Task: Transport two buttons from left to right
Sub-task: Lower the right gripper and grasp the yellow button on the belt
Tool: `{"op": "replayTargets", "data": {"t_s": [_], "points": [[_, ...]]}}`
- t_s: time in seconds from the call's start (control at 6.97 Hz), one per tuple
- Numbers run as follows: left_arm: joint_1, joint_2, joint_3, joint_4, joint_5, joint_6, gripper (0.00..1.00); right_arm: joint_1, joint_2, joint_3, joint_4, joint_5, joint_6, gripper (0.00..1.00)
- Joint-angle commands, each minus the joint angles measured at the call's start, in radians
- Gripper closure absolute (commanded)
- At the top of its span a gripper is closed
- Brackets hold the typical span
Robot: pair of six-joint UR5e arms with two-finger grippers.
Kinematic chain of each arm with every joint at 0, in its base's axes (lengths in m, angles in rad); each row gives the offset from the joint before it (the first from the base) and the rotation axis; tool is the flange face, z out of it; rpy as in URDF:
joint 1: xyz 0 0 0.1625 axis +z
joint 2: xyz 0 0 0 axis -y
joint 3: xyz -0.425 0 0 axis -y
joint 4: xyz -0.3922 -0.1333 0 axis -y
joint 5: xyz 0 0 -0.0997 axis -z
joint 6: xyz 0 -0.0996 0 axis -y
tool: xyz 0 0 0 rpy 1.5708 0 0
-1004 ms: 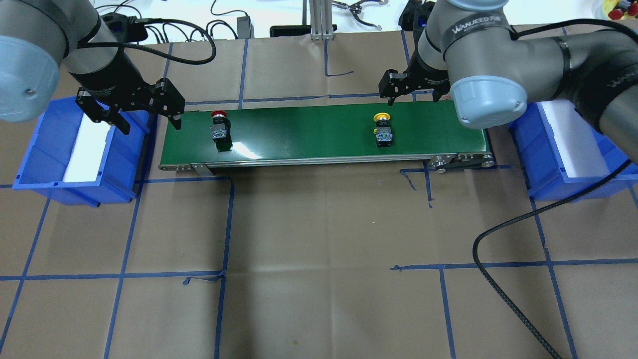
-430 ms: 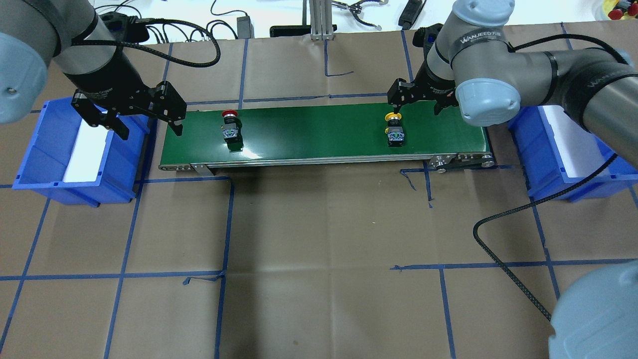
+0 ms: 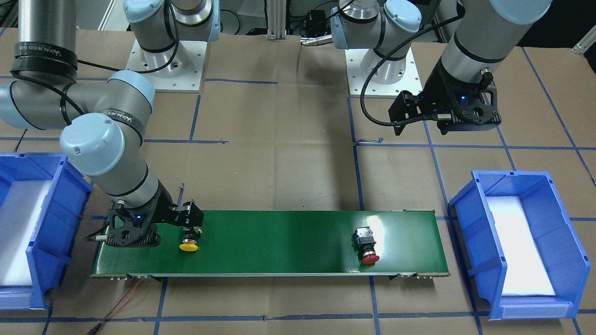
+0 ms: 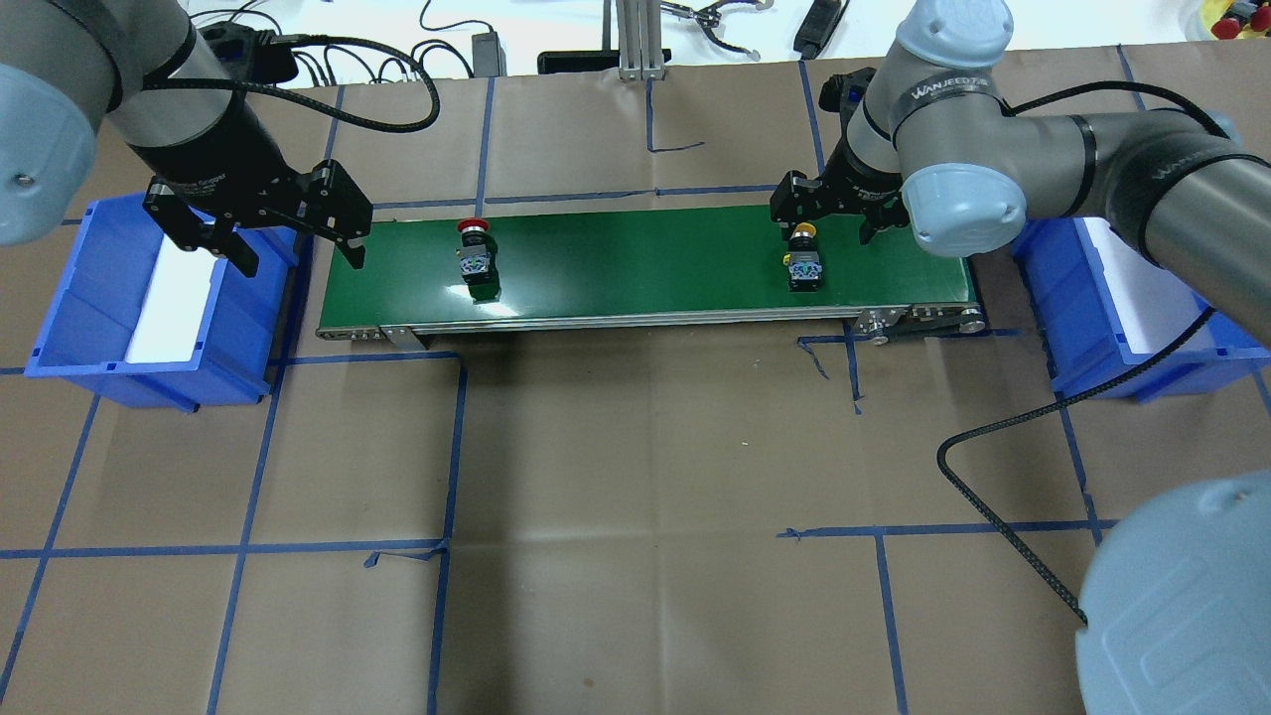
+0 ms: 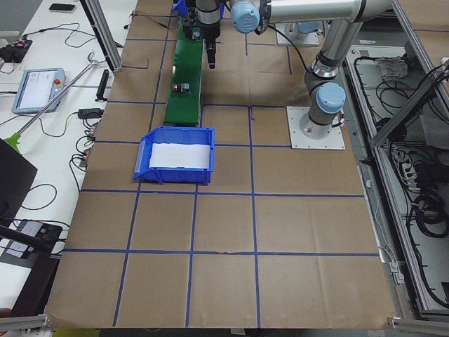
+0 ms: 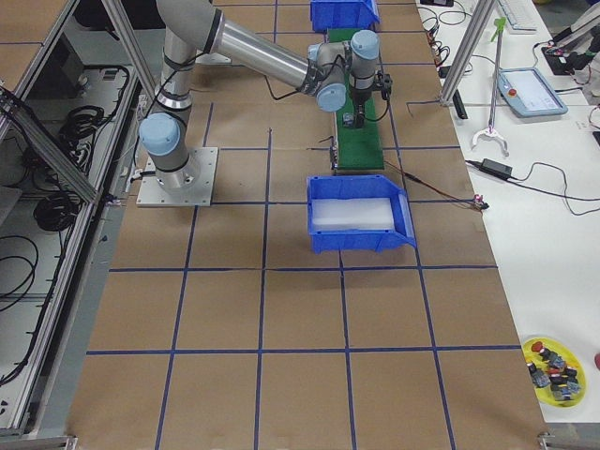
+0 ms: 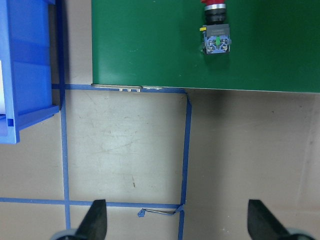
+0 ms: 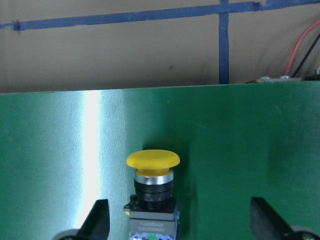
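The yellow-capped button (image 4: 802,260) lies on the green conveyor belt (image 4: 635,263) near its right end, cap pointing away from me. My right gripper (image 4: 829,223) is open and low over it; in the right wrist view the yellow button (image 8: 152,190) sits between the spread fingers, nearer the left one. The red-capped button (image 4: 475,253) lies on the belt's left part and also shows in the left wrist view (image 7: 216,35). My left gripper (image 4: 298,256) is open and empty, raised over the belt's left end.
A blue bin with white padding (image 4: 228,328) stands left of the belt, and another blue bin (image 4: 1082,308) stands right of it. A black cable (image 4: 993,437) loops over the brown paper at the right. Blue tape lines cross the table.
Both buttons have travelled to the right on the belt. My right gripper has come down and shifted right over the yellow button. My left gripper has barely moved.
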Motion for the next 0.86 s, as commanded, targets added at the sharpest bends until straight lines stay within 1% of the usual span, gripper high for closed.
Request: {"op": "replayTargets", "data": {"t_s": [0.0,0.14,0.29,0.43,0.57,0.72], "points": [[0.000,-0.002,-0.001,0.003,0.001,0.000,0.00,0.003,0.042,0.000,0.000,-0.007,-0.009,0.00],[0.000,-0.002,-0.001,0.003,0.001,0.000,0.00,0.003,0.056,0.000,0.000,-0.011,-0.014,0.14],[0.000,-0.004,0.000,0.004,-0.001,0.000,0.00,0.002,0.058,0.000,0.005,-0.030,-0.017,0.56],[0.000,-0.004,0.000,0.004,0.001,0.000,0.00,0.002,0.057,-0.016,0.061,-0.073,-0.046,0.90],[0.000,-0.004,0.000,0.004,-0.001,0.000,0.00,0.000,0.047,-0.042,0.087,-0.087,-0.106,0.96],[0.000,-0.004,0.000,0.004,0.001,0.000,0.00,-0.001,0.040,-0.087,0.104,-0.145,-0.123,0.96]]}}
